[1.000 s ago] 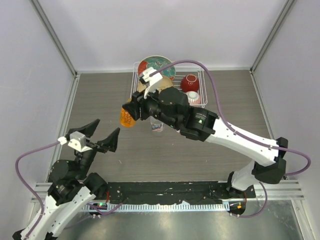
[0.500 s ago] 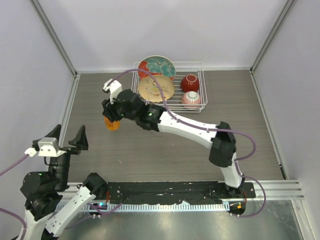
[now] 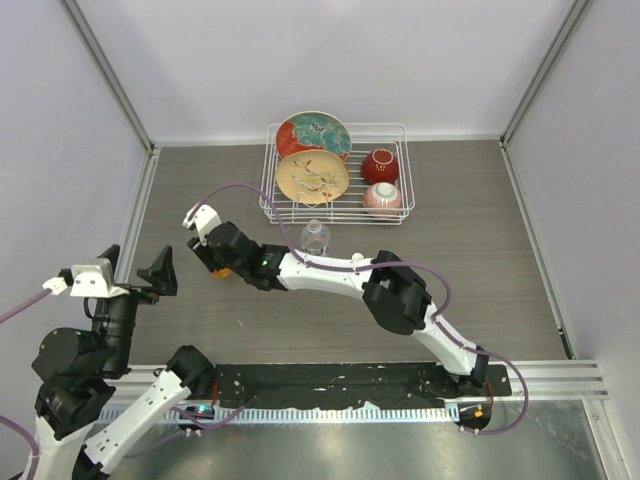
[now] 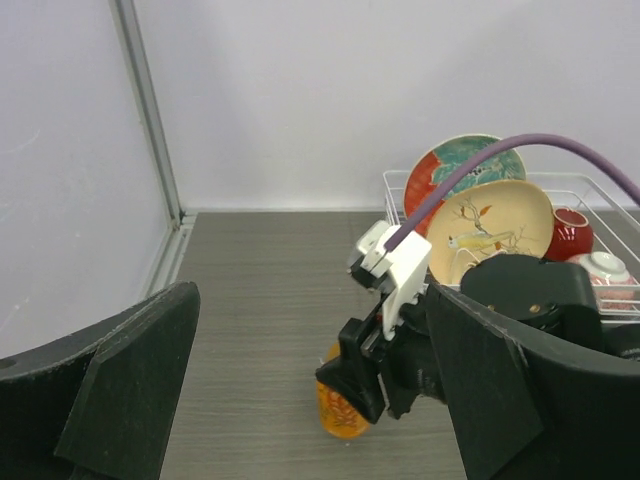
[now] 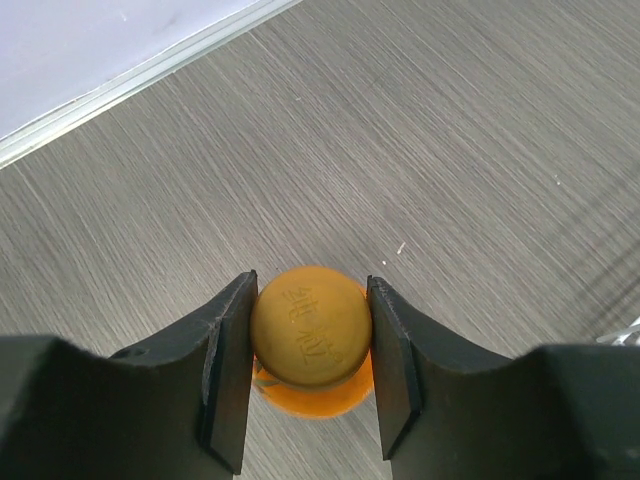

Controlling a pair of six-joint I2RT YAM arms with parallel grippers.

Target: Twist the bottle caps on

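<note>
While the left pincer (image 3: 137, 270) gapes empty, the right pincer (image 5: 310, 292) clamps the orange cap (image 5: 310, 328) squarely between its jaws.

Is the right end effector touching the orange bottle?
Touching. In the right wrist view, the right end effector has both fingers pressed against the orange bottle, no gap.

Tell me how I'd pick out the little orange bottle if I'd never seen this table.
Start at the wire dish rack at the back, then follow the long white right arm leftwards to its tip. There the right gripper pinches the orange bottle, squat and opaque, unlike the clear bottle standing alone before the rack.
</note>
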